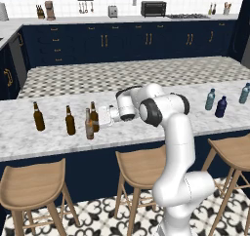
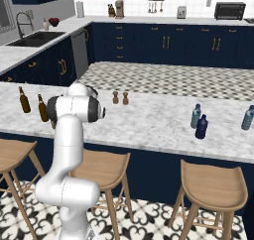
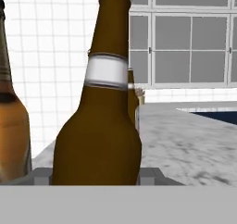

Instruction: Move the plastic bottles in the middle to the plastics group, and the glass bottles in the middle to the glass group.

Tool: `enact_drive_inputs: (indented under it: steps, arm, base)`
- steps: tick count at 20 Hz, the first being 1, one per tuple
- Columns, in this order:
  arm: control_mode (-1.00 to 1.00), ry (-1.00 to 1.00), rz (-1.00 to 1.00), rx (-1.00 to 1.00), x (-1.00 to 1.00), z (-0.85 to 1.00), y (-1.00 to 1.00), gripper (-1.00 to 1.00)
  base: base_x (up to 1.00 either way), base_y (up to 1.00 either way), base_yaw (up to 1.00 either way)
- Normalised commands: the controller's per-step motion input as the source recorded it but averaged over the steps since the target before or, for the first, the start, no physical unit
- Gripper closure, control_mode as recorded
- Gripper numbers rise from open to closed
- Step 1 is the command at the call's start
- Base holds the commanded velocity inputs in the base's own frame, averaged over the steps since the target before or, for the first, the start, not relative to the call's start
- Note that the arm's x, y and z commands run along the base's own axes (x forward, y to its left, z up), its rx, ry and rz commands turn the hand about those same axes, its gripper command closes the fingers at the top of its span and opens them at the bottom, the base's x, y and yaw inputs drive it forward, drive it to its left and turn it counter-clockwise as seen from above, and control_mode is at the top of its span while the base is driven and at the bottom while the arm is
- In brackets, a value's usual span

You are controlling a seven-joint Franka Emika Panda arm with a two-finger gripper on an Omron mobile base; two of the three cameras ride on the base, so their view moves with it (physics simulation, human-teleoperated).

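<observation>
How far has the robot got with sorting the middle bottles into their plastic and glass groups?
Done: the navy bottle stands beside the teal bottles. In hand: the hand has its fingers either side of a dark brown bottle, beside the amber bottle, near the glass group. Left: letting go, if both sit close enough.

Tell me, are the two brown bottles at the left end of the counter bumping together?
Apart. The left base view shows bare counter between the leftmost brown bottle and its neighbour bottle.
</observation>
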Motion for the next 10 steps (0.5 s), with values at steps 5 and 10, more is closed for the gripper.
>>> enact_drive_inputs:
  steps: [5,10]
  arm:
    - [-1.00,-0.10,0.00,0.00,-0.05,-0.37,-0.08,1.00]
    - [-1.00,-0.01,0.00,0.00,0.03,-0.27,-0.14,-1.00]
  base:
    - [0.00,0.00,0.00]
    - [0.00,0.00,0.00]
